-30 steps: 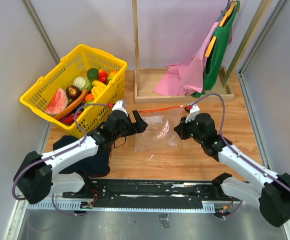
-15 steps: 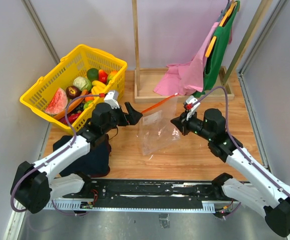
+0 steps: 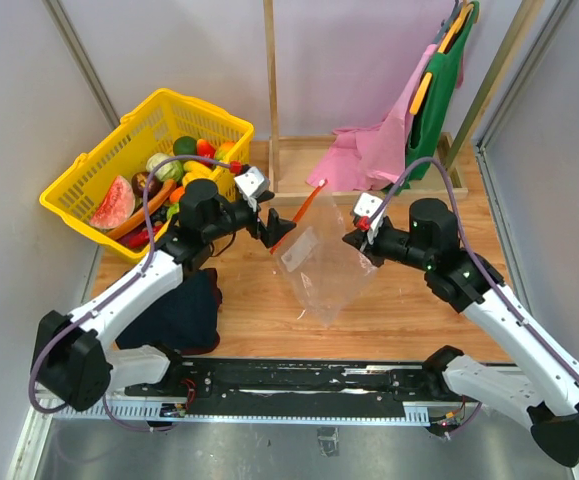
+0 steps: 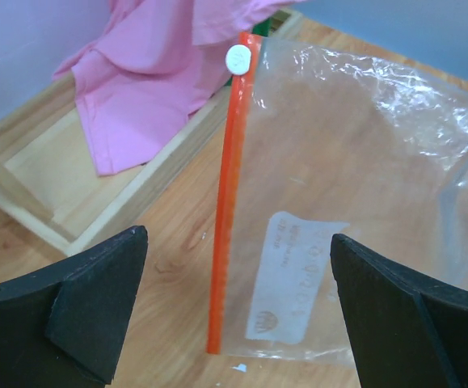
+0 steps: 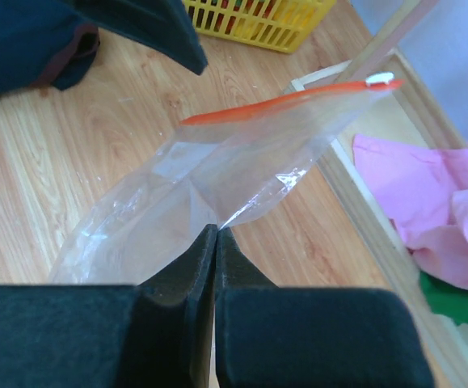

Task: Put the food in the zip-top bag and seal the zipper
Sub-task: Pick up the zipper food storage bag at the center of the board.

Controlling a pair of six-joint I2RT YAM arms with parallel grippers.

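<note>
The right gripper (image 5: pixel 216 242) is pinched fully together on the bag (image 3: pixel 324 265), its two fingers meeting on the clear film at the bag's right edge. The bag hangs from that grip above the table (image 3: pixel 389 320), crumpled toward its lower corner. The zipper (image 4: pixel 227 178) forms the bag's left edge and slants from a far, upper end down to a near, lower end. A small white slider (image 4: pixel 238 59) sits at the far end. A white label (image 4: pixel 286 279) shows through the film just right of the zipper, near its lower end.

The left gripper (image 4: pixel 238 242) stands at the bag's left with its jaws spread wide and nothing in them. In its wrist view the zipper runs up the middle of the gap, apart from both fingers (whether either finger touches the bag from below I cannot tell).

The food (image 3: pixel 184 165) lies well left of the bag in a yellow basket (image 3: pixel 89 165), piled together: a watermelon slice (image 3: pixel 114 203), green, yellow, orange and dark purple pieces.

Beyond the bag stands a wooden frame (image 3: pixel 294 190) with a pink cloth (image 3: pixel 369 150) draped into it. A green cloth (image 3: pixel 437 95) hangs beyond the bag to its right. A dark cloth (image 3: pixel 174 312) lies on the table to the bag's near left, under the left arm.
</note>
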